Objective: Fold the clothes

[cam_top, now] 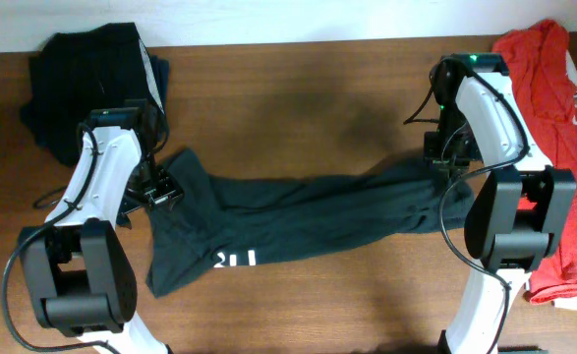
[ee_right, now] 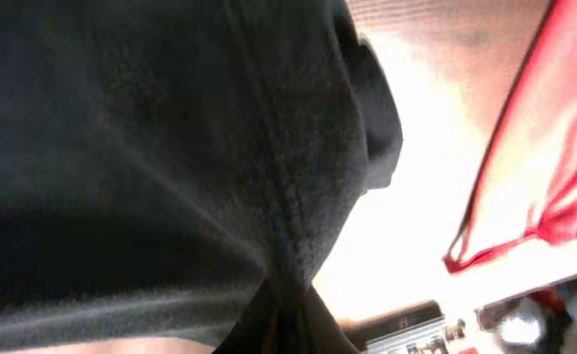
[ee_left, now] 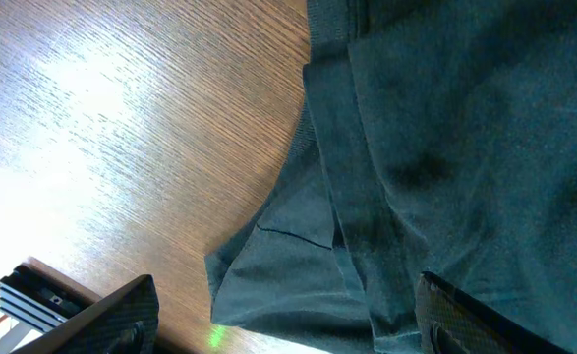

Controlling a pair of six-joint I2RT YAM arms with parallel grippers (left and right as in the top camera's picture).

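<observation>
A dark charcoal T-shirt (cam_top: 308, 211) with white lettering (cam_top: 237, 260) lies bunched and stretched lengthwise across the wooden table (cam_top: 298, 88). My left gripper (cam_top: 158, 189) stands open over the shirt's left end. In the left wrist view a folded corner of the shirt (ee_left: 445, 128) lies between the spread fingers (ee_left: 121, 315) of that gripper (ee_left: 288, 332). My right gripper (cam_top: 447, 162) is at the shirt's right end. In the right wrist view it (ee_right: 288, 329) is shut on a pinched fold of the dark cloth (ee_right: 150, 147), which fills most of the frame.
A pile of folded dark garments (cam_top: 91, 79) sits at the back left corner, just behind the left arm. A red shirt (cam_top: 553, 147) lies spread along the right edge, beside the right arm, and shows in the right wrist view (ee_right: 553, 177).
</observation>
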